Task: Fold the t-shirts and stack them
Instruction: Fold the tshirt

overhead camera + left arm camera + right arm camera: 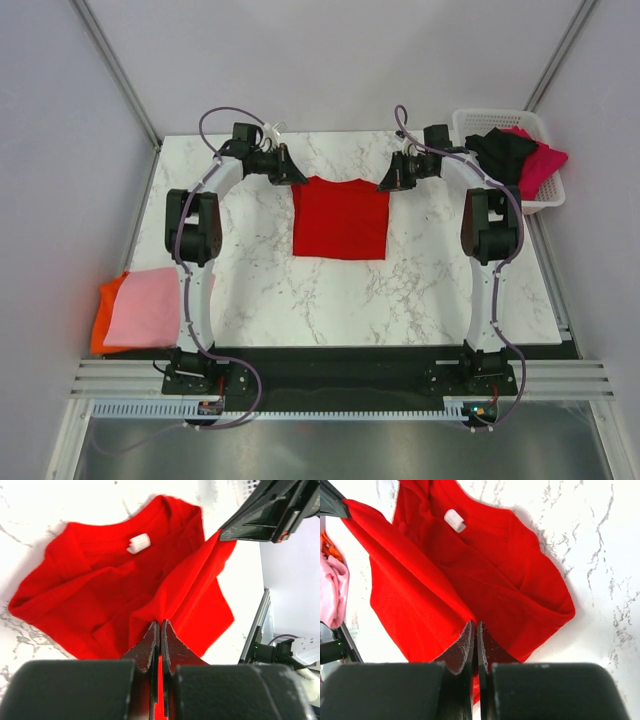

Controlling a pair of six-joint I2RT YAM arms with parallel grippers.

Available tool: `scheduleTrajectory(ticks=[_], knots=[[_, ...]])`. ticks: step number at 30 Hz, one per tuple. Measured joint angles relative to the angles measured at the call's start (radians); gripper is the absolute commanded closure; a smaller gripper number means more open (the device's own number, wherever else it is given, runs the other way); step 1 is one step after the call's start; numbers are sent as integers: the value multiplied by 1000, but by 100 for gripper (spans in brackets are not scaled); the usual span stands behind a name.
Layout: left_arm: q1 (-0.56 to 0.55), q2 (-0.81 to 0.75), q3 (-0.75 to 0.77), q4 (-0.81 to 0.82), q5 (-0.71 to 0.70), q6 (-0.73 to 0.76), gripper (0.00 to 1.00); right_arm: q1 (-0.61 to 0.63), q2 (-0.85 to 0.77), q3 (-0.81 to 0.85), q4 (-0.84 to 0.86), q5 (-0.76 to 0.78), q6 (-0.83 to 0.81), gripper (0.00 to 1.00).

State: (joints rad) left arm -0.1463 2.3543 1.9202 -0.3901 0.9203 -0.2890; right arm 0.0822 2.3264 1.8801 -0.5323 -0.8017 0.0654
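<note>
The bright red t-shirt (pixel 340 218) lies in the middle of the marble table, its far edge lifted between both grippers. My left gripper (pixel 297 180) is shut on the shirt's far left corner; the left wrist view has red cloth (pixel 125 585) pinched between the fingertips (pixel 160 625), with the white neck label (pixel 138 543) showing. At the far right corner my right gripper (pixel 386 184) is shut on the same shirt (pixel 485 575), cloth pinched at its tips (pixel 474 626). Folded pink (pixel 145 305) and orange (pixel 101 312) t-shirts are stacked at the left table edge.
A white lattice basket (pixel 545 196) stands at the far right corner, holding black (pixel 503 152) and magenta (pixel 543 162) t-shirts that hang over its rim. Grey walls enclose the table on three sides.
</note>
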Motion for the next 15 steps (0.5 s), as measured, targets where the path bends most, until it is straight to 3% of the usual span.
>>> scheduleTrajectory(ticks=[7,12,13,15], knots=[[1,-57,16,5,3,0,97,1,-24,34,28,-17,43,99],[5,9,134,9,-23,0,86,15,64,186,80,-18,70,95],[6,37,169,27,-37,0,67,19,100,230,100,-18,79,80],[8,102,238,49,-85,3,61,23,173,296,142,-11,93,65]])
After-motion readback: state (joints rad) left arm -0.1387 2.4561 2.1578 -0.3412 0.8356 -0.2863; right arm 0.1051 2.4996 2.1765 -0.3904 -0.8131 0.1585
